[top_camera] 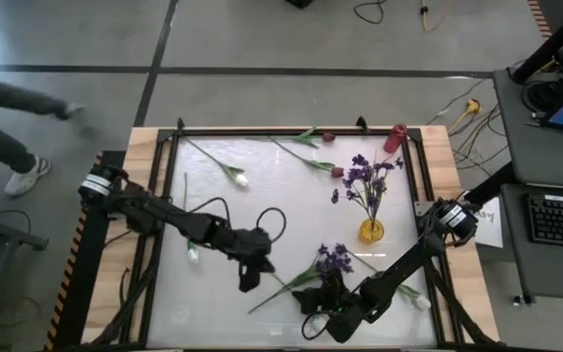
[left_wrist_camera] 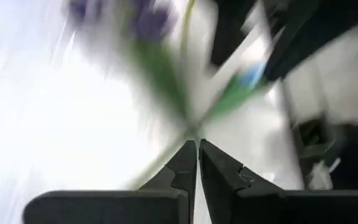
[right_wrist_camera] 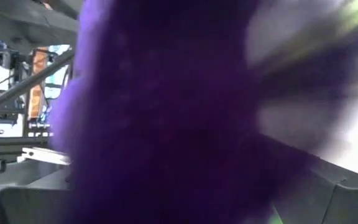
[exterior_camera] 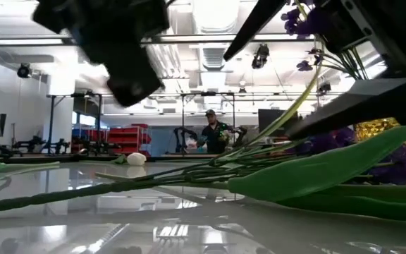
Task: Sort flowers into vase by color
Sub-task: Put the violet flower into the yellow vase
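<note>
Left gripper (top_camera: 250, 279): fingers pressed together, holding nothing, moving mid-table near a green stem.
Purple flower (top_camera: 334, 258): lying on the table, not yet sorted.
Right gripper (top_camera: 323, 293): spread wide right at the purple flower, likely to grab it.
Yellow vase (top_camera: 370, 231): further back, already holding purple flowers.

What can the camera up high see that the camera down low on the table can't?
Only the high view shows the red vase at the far edge and which arm is which: left gripper, right gripper. Only the low view shows a person in a cap in the room behind. Both show the purple spray lying between the grippers, plus the white table.
</note>
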